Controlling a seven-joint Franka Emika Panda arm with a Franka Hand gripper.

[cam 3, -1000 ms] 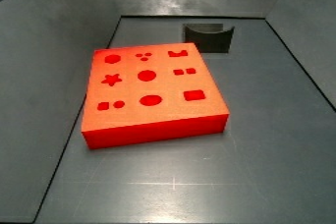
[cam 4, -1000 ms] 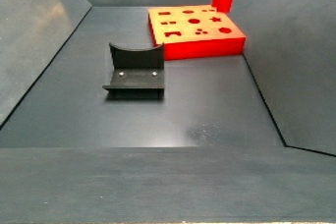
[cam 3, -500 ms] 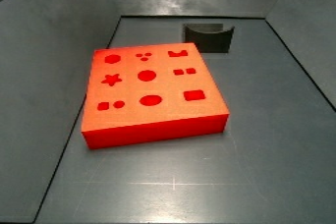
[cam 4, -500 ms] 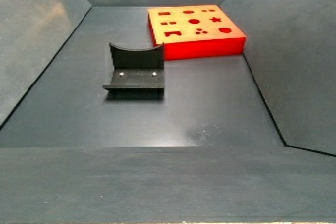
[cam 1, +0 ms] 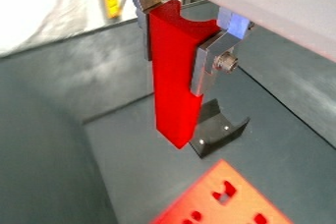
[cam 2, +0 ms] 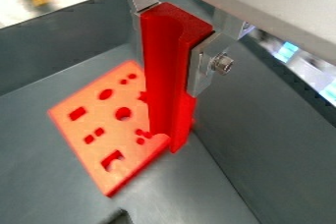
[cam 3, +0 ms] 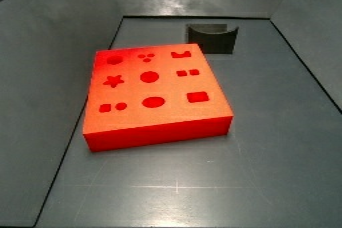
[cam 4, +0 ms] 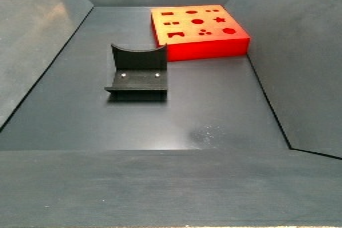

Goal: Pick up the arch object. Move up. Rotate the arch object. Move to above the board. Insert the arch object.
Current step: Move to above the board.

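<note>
My gripper (cam 1: 175, 51) is shut on the arch object (cam 1: 171, 81), a long red bar with a curved U-shaped notch in its upper end; the silver fingers (cam 1: 207, 63) clamp its sides. It hangs upright, high above the floor. In a wrist view the gripper (cam 2: 174, 46) and the arch object (cam 2: 164, 95) hang above the near edge of the board (cam 2: 102, 122). The board, a thick red-orange slab with shaped recesses, lies on the floor in both side views (cam 3: 174, 112) (cam 4: 201, 44). The gripper and arch object are out of both side views.
The fixture, a dark L-shaped bracket with a curved cut-out, stands on the floor apart from the board (cam 3: 214, 37) (cam 4: 136, 72) and shows below the bar in a wrist view (cam 1: 217, 135). Sloping grey walls enclose the dark floor (cam 4: 201, 122).
One second ago the lower end of the red arch object showed at the upper edge of both side views; it has risen out of both.
</note>
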